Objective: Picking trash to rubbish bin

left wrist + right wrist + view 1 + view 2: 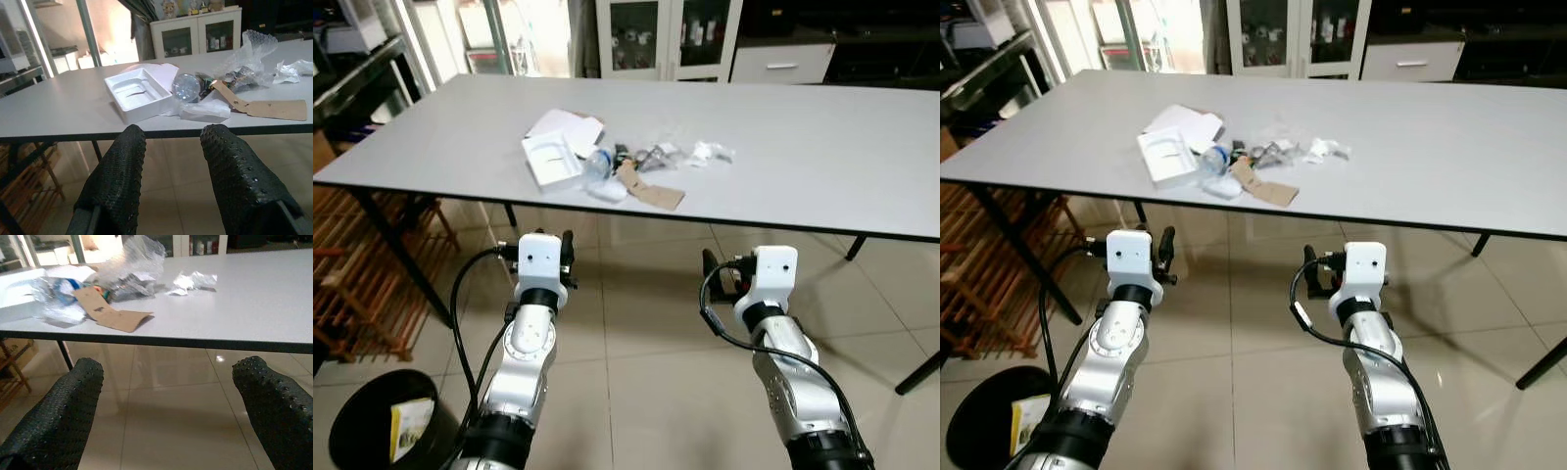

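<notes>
Rubbish bin point(357, 431): nearest of all, black, down on the floor at the robot's left, with a yellowish scrap already lying inside.

Left gripper point(173, 171): raised in front of the table edge, fingers parted, nothing held, aimed at the white tray.

Right gripper point(168, 404): also up short of the table edge, fingers spread wide, holding nothing, looking toward the cardboard and the wrappers.

Table point(822, 147): grey top on black legs, trash bunched in the left-middle part, close to the near edge.

White tray point(551, 160): foam or moulded plastic, left end of the pile. Probably very light and a bit brittle; best pinched on a side wall, not squeezed hard.

Plastic bottle point(597, 164): clear, lying on its side just beside the tray. Looks empty, so light but round and slippery, likely to roll; best taken across the body.

Cardboard piece point(648, 189): flat brown, right by the near edge. Stiff but thin, hard to get under; maybe slid to the edge first.

Clear wrappers point(661, 155): crumpled film behind the cardboard. Soft, weightless, easy to grab anywhere.

Crumpled white bits point(712, 152): right end of the pile, soft.

White paper point(566, 125): farthest, behind the tray, flat and floppy.
</notes>
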{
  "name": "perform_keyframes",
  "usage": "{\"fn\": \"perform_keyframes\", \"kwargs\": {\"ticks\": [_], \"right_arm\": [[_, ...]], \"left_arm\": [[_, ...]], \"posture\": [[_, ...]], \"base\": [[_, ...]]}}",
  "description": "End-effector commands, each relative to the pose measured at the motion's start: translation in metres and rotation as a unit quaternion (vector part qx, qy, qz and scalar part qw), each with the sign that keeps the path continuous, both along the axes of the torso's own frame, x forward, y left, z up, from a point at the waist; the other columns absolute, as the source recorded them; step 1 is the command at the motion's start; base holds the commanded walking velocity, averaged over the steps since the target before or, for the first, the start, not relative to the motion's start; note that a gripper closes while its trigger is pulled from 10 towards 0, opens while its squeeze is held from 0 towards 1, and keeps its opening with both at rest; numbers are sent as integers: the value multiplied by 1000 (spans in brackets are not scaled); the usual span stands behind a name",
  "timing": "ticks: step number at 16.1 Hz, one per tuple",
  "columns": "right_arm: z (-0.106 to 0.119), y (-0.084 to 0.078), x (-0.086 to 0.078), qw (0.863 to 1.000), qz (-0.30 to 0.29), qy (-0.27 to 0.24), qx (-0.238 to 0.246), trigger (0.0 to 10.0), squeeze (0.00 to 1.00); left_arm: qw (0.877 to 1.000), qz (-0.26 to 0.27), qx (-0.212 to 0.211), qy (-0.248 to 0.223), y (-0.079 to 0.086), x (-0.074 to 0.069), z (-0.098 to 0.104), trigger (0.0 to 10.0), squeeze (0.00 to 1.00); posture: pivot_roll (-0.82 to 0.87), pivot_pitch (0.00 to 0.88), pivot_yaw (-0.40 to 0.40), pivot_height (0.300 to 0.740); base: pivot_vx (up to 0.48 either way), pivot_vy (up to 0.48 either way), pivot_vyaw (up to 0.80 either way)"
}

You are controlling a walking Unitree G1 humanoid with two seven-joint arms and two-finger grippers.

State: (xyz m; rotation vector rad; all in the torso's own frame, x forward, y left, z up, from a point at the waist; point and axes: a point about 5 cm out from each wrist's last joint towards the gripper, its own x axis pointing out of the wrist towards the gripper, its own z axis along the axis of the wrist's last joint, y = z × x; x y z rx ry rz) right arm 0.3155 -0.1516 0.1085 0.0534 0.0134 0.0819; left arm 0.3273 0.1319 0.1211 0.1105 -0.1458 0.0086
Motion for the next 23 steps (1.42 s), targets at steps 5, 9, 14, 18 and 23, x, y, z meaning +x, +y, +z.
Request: {"fn": "perform_keyframes", "kwargs": {"ticks": [5,9,14,18,23], "right_arm": [[1,2,1,1000,3,-1,-1,10000,0],[1,2,1,1000,3,-1,1,10000,0],[1,2,1,1000,2,-1,1,10000,0],[1,1,1,1000,0,-1,7,10000,0],[0,3,1,1000,6,1,10,10000,0]], "left_arm": [[1000,5,3,6,2,2,-1,10000,0],[1000,4,2,5,2,2,0,10000,0],[1000,3,5,4,2,2,0,10000,0],[1000,3,4,5,2,2,0,10000,0],[1000,2,4,4,2,2,0,10000,0]], "posture": [[-72,80,41,740],[-73,80,43,740],[-72,81,44,740],[-72,79,44,740],[-71,76,44,740]], "base": [[313,0,0],[316,0,0],[316,0,0],[308,0,0],[307,0,-560]]}}
